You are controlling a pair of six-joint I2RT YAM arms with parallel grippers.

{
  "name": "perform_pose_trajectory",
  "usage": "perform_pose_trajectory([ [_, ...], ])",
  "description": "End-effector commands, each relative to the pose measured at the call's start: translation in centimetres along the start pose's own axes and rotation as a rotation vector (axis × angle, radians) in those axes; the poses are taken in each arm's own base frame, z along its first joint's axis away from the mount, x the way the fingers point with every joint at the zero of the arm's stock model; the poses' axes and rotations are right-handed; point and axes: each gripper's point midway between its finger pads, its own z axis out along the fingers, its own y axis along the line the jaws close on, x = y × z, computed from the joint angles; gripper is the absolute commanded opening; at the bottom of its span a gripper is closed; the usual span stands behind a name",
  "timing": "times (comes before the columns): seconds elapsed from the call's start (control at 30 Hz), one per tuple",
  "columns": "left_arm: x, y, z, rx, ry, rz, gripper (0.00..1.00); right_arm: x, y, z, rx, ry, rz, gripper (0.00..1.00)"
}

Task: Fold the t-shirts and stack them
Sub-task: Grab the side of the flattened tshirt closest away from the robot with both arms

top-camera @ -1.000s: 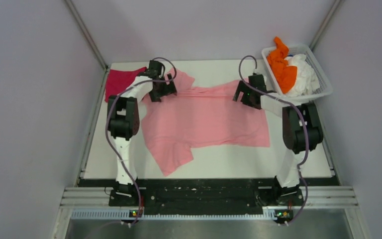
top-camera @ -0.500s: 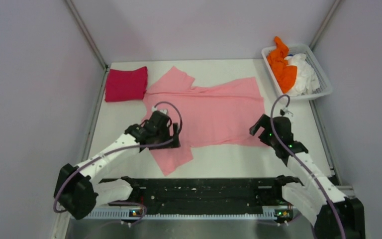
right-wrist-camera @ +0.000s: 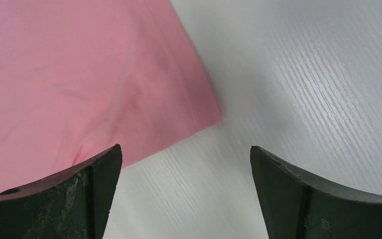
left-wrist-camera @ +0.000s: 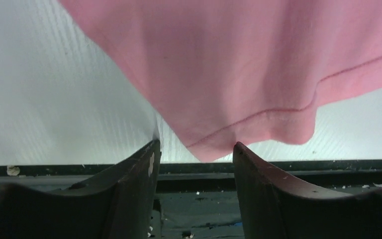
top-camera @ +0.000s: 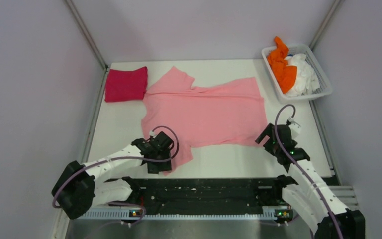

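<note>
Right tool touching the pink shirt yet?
Cannot tell. In the right wrist view the open right tool straddles a corner of the pink shirt and one finger overlaps the fabric, but neither view shows whether it rests there or hovers.

Top looks down; wrist views closely share the pink t-shirt (top-camera: 204,112).

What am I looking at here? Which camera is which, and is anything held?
Two robot arms are bolted to a table. The wide picture comes from a fixed camera overhead; the other two come from a camera on each wrist, looking past its own dark fingers. A large pink t-shirt lies spread flat; a folded magenta shirt sits at the far left; an orange shirt and a white shirt fill a basket at the far right. The left gripper is open at the pink sleeve's tip; the right gripper is open by the shirt's near right corner. Nothing is gripped.
</note>
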Motion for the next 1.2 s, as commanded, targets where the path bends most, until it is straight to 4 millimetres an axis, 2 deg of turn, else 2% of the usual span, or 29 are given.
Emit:
perform_pose_trajectory([
  [0.0, -1.2, -1.9, 1.2, 0.035, -0.024, -0.022, 0.57, -1.1, -0.1, 0.0, 0.059, -0.005, 0.020, 0.98],
  [0.07, -1.9, -2.8, 1.6, 0.050, -0.027, -0.015, 0.50, -0.8, -0.3, 0.2, 0.072, 0.013, 0.020, 0.98],
  [0.17, -1.7, -2.8, 2.3, 0.016, -0.014, 0.013, 0.35, -0.3, -0.8, 0.2, 0.101, 0.035, 0.011, 0.94],
  [0.27, -1.7, -1.9, 2.8, -0.046, -0.013, 0.015, 0.01, -0.4, -1.1, 0.4, 0.125, 0.032, 0.016, 0.89],
  [0.43, -1.9, -1.8, 2.5, -0.039, -0.035, -0.005, 0.00, -0.4, -0.1, 1.9, 0.108, 0.039, 0.035, 0.68],
  [0.6, -1.8, -2.3, 1.9, 0.004, -0.045, -0.017, 0.00, 0.0, -0.1, 3.6, 0.142, 0.048, 0.049, 0.53],
  [0.7, -1.8, -2.0, 1.7, -0.006, -0.047, -0.015, 0.00, 0.2, -0.1, 4.3, 0.148, 0.060, 0.036, 0.37],
  [1.0, -1.9, -2.1, 1.0, 0.007, -0.057, -0.006, 0.00, 0.5, -0.3, 5.3, 0.169, 0.062, 0.031, 0.34],
  [1.03, -2.0, -2.0, 0.9, 0.004, -0.058, -0.005, 0.00, 0.6, -0.3, 5.4, 0.171, 0.066, 0.031, 0.30],
  [1.13, -2.2, -2.0, 0.5, 0.003, -0.068, -0.009, 0.00, 0.6, -0.3, 5.4, 0.171, 0.067, 0.032, 0.00],
  [1.17, -2.3, -2.0, 0.3, 0.002, -0.073, -0.014, 0.00, 0.6, -0.2, 5.3, 0.164, 0.067, 0.030, 0.00],
])
